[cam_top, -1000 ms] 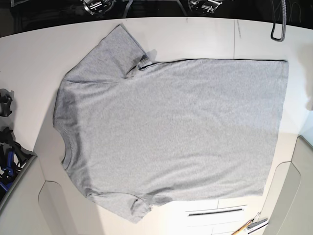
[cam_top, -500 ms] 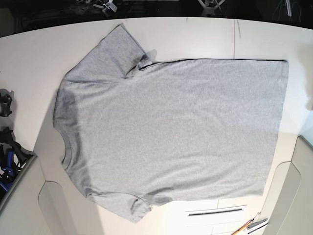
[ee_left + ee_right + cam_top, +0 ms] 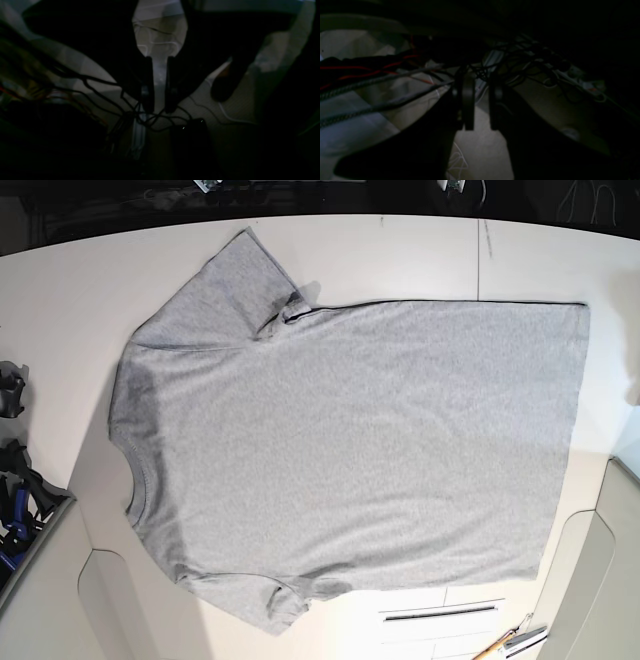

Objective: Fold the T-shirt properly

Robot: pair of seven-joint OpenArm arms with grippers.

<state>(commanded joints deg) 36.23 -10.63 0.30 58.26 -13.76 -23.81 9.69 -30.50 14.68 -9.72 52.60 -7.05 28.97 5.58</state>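
Observation:
The light grey T-shirt [image 3: 350, 440] lies flat and spread out on the white table [image 3: 60, 310] in the base view. Its plain side is up, the neck points left and the hem right. One sleeve reaches the table's far edge, the other its near edge. Neither gripper touches it. Both arms are pulled back past the far edge; only small bits show at the top of the base view. In the dark left wrist view, my left gripper [image 3: 159, 110] hangs over cabled floor, fingers a narrow gap apart and empty. My right gripper [image 3: 481, 82] looks the same.
Dark clamps and a blue tool [image 3: 15, 490] sit at the table's left edge. A pen-like tool [image 3: 510, 642] lies at the near right. Thin light cables show at the far right. Tangled cables [image 3: 150, 120] cover the floor below the grippers.
The arm parts seen at the top edge of the base view have drawn back further out of frame. The T-shirt has not moved.

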